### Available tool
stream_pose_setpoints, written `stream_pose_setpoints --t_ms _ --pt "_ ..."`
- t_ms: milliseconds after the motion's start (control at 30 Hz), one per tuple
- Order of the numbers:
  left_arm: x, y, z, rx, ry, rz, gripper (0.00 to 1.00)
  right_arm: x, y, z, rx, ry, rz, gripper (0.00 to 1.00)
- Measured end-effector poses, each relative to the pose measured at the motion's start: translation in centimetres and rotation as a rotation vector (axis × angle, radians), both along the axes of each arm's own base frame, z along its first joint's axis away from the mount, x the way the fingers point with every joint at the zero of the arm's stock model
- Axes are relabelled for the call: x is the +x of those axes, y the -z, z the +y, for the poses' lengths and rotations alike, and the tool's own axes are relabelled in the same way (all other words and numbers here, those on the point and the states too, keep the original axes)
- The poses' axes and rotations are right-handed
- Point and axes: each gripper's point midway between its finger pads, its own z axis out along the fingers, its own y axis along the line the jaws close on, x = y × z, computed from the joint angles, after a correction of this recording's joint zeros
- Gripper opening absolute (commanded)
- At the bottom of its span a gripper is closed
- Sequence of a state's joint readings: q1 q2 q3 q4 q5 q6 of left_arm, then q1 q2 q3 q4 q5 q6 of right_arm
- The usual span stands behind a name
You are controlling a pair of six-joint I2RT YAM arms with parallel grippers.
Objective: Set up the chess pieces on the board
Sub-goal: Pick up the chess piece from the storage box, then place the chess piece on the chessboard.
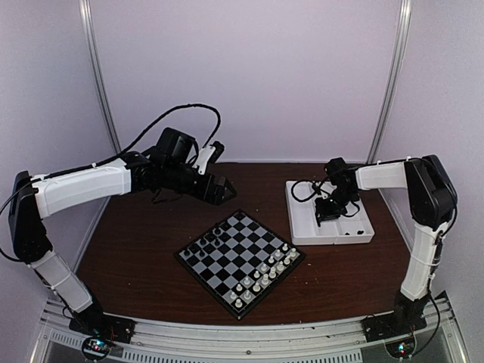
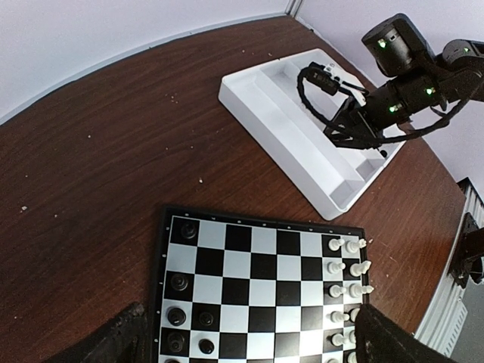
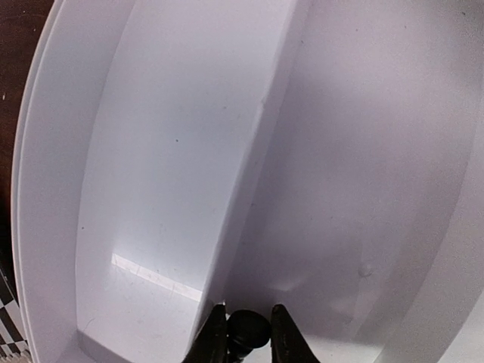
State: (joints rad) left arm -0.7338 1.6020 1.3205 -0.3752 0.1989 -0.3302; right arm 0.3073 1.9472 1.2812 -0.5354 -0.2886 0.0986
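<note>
The board (image 1: 243, 243) lies in the middle of the table, turned like a diamond. Several black chess pieces (image 1: 203, 243) stand near its left corner, and white chessmen (image 1: 266, 278) fill two rows at its right side. My left gripper (image 1: 225, 190) hangs open above the table behind the board, holding nothing. In the left wrist view its open gripper (image 2: 253, 357) frames the board (image 2: 265, 274) and the black pieces (image 2: 178, 281) there. My right gripper (image 1: 327, 212) reaches down into the white tray (image 1: 333, 239). In the right wrist view that gripper (image 3: 248, 333) is shut on a black chess piece (image 3: 248, 328) beside a divider.
The white tray (image 2: 278, 145) sits on the table to the right of the board, with the right arm (image 2: 393, 83) over it. A low divider (image 3: 243, 166) splits its compartments. Pale walls close in the table at the back and both sides.
</note>
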Motion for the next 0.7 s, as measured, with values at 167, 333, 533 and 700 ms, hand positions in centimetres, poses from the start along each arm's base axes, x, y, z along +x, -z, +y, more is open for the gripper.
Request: stream_pose_setpoints --t_ms 167,333,533,700 --pt "0.0 0.0 0.0 -0.002 0.003 0.002 0.96 -0.6 -0.5 -0.5 -0.005 0.026 -0.013 0.2" --pt "-0.1 0.0 -0.5 -0.026 0.012 0.017 0.94 -0.6 -3.9 -1.1 -0.003 0.07 -0.089 0.2" --pt "0.1 1.3 -3.1 -0.071 0.01 0.049 0.94 -0.4 -8.2 -1.0 0.059 0.133 -0.167 0.2" --pt "-1.1 3.4 -8.9 -0.045 0.083 0.034 0.91 -1.0 -10.1 0.3 0.163 0.184 -0.16 0.2"
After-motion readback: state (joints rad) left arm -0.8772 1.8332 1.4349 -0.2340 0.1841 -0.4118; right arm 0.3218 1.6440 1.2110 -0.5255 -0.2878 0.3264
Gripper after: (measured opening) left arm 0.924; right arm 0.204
